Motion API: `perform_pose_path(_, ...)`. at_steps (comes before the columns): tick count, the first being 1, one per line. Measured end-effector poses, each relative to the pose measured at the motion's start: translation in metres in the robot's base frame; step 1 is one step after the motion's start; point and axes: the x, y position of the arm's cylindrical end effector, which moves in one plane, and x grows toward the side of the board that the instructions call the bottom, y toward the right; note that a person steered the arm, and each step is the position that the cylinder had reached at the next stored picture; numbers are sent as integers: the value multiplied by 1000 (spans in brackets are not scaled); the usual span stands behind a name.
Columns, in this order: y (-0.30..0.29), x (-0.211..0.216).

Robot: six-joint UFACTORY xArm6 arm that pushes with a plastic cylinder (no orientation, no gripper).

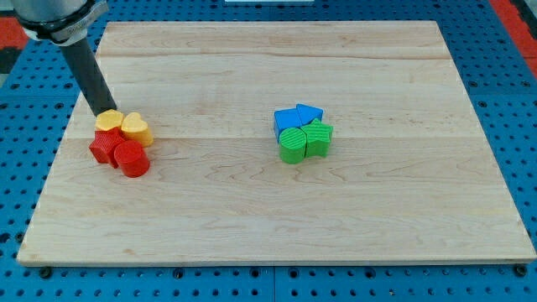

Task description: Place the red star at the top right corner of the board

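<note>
The red star (pixel 104 148) lies near the board's left edge, in a tight cluster. A red cylinder (pixel 132 158) touches it on the right. A yellow block (pixel 107 121) and a yellow heart (pixel 137 128) sit just above them. My tip (pixel 104 111) is at the top left of this cluster, touching the upper edge of the yellow block. The rod slants up to the view's top left. The wooden board (pixel 403 59) has its top right corner far across the view.
A second cluster sits near the board's middle: a blue cube (pixel 288 119), a blue triangle (pixel 309 113), a green cylinder (pixel 293 144) and a green star (pixel 319 137). A blue pegboard (pixel 512 126) surrounds the board.
</note>
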Motion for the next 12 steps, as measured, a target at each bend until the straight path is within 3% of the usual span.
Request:
perform_pose_path(3,-44,12)
perform_pose_path(8,-50,107)
perform_pose_path(12,-23,72)
